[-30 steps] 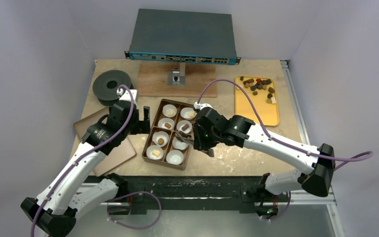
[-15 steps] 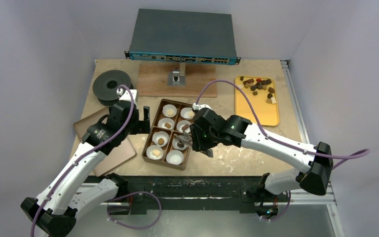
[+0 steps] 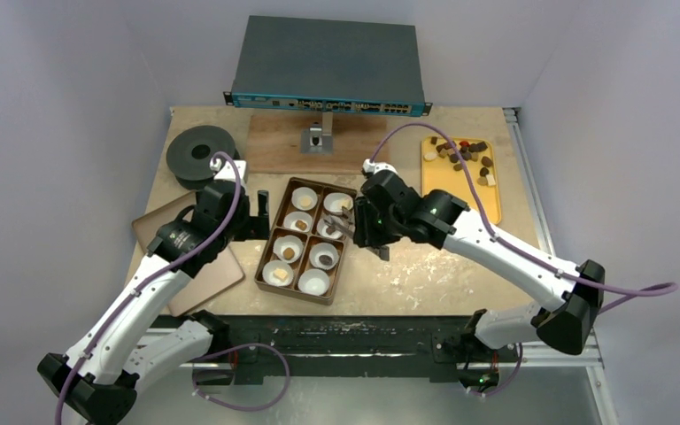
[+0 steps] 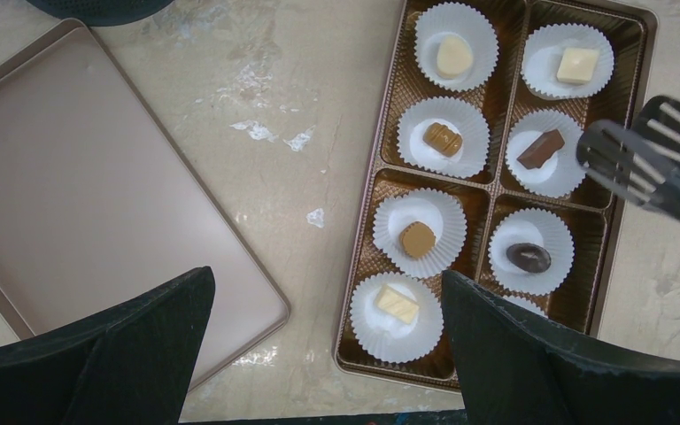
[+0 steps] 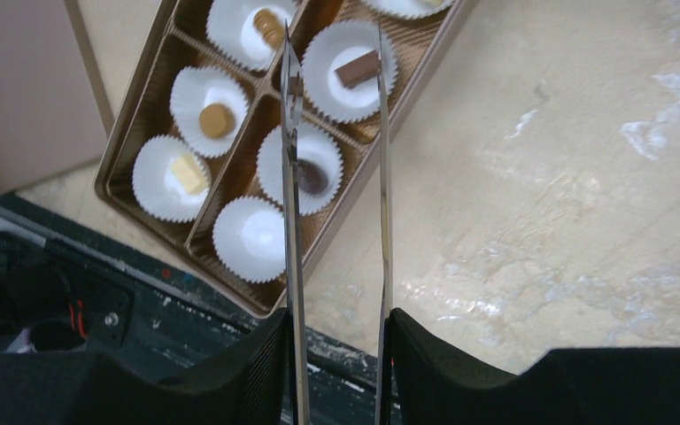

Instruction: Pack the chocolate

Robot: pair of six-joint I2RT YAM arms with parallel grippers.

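The brown box (image 3: 264, 255) holds white paper cups; seven hold chocolate, among them a dark oval (image 4: 529, 257), a dark bar (image 4: 540, 149) and a tan round (image 4: 417, 239). One near cup (image 5: 250, 239) is bare. More chocolate (image 3: 462, 152) lies on the yellow tray (image 3: 460, 202). My right gripper (image 3: 360, 232) is shut on metal tongs (image 5: 291, 133), whose arms stand apart and empty above the box's right column. My left gripper (image 4: 328, 354) is open and empty just left of the box's middle.
A beige tray (image 3: 186, 257) lies left of the box. A black spool (image 3: 202, 152), a wooden board (image 3: 319, 142) and a network switch (image 3: 328, 66) stand at the back. The table's near edge is just below the box.
My right gripper has drawn the tongs up and away from the near right cups toward the far right. The left arm has not moved.
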